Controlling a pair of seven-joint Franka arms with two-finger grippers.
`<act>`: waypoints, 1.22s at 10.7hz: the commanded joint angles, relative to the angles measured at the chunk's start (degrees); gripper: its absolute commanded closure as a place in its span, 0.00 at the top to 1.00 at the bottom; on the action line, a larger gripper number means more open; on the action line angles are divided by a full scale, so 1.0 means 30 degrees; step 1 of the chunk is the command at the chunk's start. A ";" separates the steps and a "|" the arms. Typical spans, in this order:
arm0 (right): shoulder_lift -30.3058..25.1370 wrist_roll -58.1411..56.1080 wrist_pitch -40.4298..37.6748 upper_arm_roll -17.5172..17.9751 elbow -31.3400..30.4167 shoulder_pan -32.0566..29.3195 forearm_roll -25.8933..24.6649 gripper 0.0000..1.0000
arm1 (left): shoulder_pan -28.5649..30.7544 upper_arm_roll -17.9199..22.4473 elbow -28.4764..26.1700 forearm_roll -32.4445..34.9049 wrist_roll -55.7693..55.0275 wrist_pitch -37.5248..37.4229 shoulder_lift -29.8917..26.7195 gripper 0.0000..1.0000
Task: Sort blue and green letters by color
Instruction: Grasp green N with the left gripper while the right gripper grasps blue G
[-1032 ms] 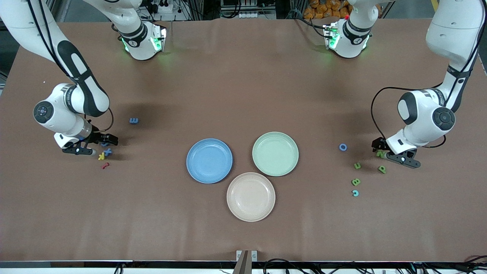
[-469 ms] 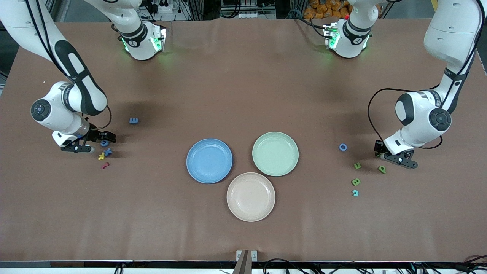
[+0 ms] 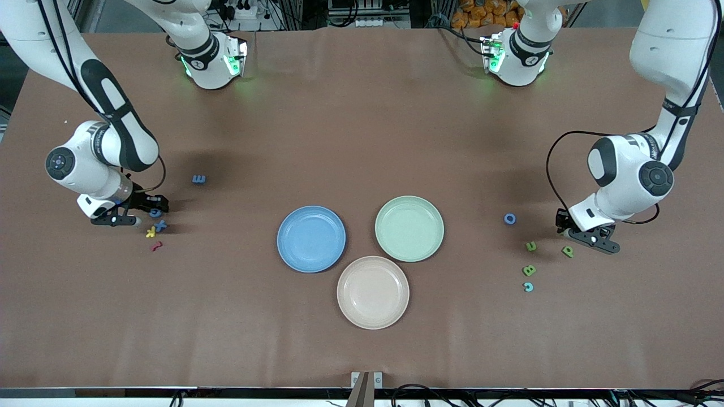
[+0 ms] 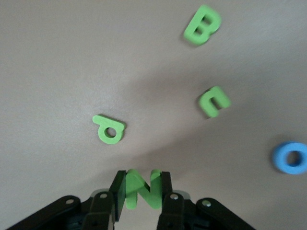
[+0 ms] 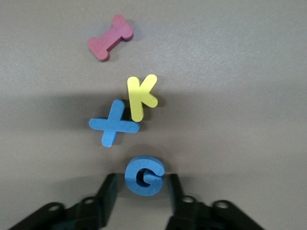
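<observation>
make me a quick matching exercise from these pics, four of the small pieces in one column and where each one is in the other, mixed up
Things:
1. green N
2. blue G
3. blue X
4. blue O

Places:
A. touching the yellow K
B. between the left gripper's fingers
C. lying apart, nearest the green plate of the four
D. between the right gripper's fingers

Pairs: 1-B, 2-D, 3-A, 4-C

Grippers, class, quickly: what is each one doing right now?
Left gripper: shut on the green foam letter N.
Right gripper: open around the blue foam letter G, fingers just clear of it.
</observation>
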 commanded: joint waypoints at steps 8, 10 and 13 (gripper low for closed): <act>-0.0714 0.3630 -0.4210 0.0330 0.3060 0.2153 0.0335 0.00 | -0.7783 -0.0025 0.3698 -0.1642 -1.4681 -0.4320 -0.0670 0.00; -0.0509 0.6698 -0.5854 0.0330 0.5052 0.4053 0.0365 0.00 | -0.9219 -0.0025 0.4870 -0.1672 -1.7673 -0.4320 0.0384 0.00; -0.0130 0.9754 -0.6301 0.0330 0.6550 0.6251 0.2051 0.00 | -1.0540 -0.0025 0.6952 -0.1819 -2.1162 -0.4320 0.2202 0.00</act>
